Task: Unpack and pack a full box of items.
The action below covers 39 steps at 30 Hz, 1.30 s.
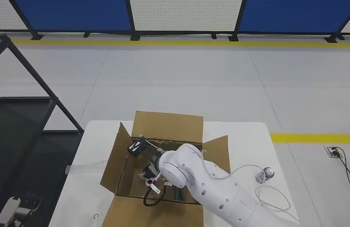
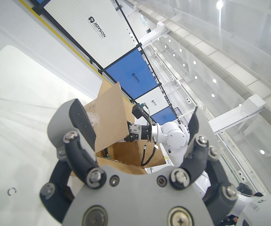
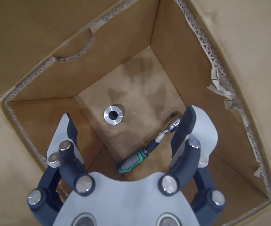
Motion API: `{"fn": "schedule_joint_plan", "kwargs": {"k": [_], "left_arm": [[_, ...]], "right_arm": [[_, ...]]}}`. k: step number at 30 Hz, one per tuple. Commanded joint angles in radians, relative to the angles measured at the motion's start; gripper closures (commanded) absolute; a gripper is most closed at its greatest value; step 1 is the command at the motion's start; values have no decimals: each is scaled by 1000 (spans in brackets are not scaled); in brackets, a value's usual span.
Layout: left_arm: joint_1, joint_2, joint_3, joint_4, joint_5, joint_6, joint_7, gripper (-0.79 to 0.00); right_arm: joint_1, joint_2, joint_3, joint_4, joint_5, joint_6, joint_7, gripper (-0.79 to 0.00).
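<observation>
Nearest, the right gripper (image 3: 128, 116), fingers (image 3: 185, 123) spread wide and holding nothing, inside the mouth of one open cardboard box (image 3: 185, 55). Beyond the fingertips, on the box floor, two things. One short metal sleeve (image 3: 113, 115), standing on end with its bore showing, between the two fingers and well apart from both walls. One ratchet wrench (image 3: 147, 148) with a green and black handle, lying across the floor from one wall toward the opposite one, head just beside one fingertip. Bare floor all round the sleeve, and clear of the wrench. Ragged, torn top edges on two walls. Four flaps (image 1: 167, 123) folded outward. Outside the box, on the white table (image 1: 95, 164), one can (image 1: 265, 175) and one loose white cable (image 1: 274, 198). Left gripper (image 2: 136, 106) likewise spread wide and empty, away from the box.
</observation>
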Motion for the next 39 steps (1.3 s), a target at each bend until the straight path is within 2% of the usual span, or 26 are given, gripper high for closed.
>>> {"fn": "schedule_joint_plan", "kwargs": {"k": [1, 6, 11, 14, 16, 23, 30, 32, 33, 35, 38, 39], "left_arm": [[0, 0, 0, 0, 0, 0, 0, -785], [0, 0, 0, 0, 0, 0, 0, -785], [0, 0, 0, 0, 0, 0, 0, -785], [0, 0, 0, 0, 0, 0, 0, -785], [0, 0, 0, 0, 0, 0, 0, -785], [0, 0, 0, 0, 0, 0, 0, -785], [0, 0, 0, 0, 0, 0, 0, -785], [0, 0, 0, 0, 0, 0, 0, -785], [0, 0, 0, 0, 0, 0, 0, -785], [0, 0, 0, 0, 0, 0, 0, -785], [0, 0, 0, 0, 0, 0, 0, -785], [0, 0, 0, 0, 0, 0, 0, -785]], "right_arm": [[10, -18, -20, 49, 6, 11, -4, -785], [36, -64, -56, 171, 50, 1, -6, -782], [54, -100, -74, 250, 95, -39, 1, -616], [63, -126, -94, 300, 107, -59, 9, -650], [69, -141, -103, 331, 116, -68, 13, -613], [89, -188, -123, 429, 130, -90, 2, -597], [100, -234, -137, 524, 137, -106, -14, -548], [101, -244, -137, 553, 141, -110, -23, -416], [102, -248, -136, 566, 144, -113, -27, -379], [104, -256, -134, 586, 147, -119, -34, -348], [107, -267, -130, 615, 146, -123, -52, -256], [107, -269, -129, 620, 146, -123, -55, -135]]}}
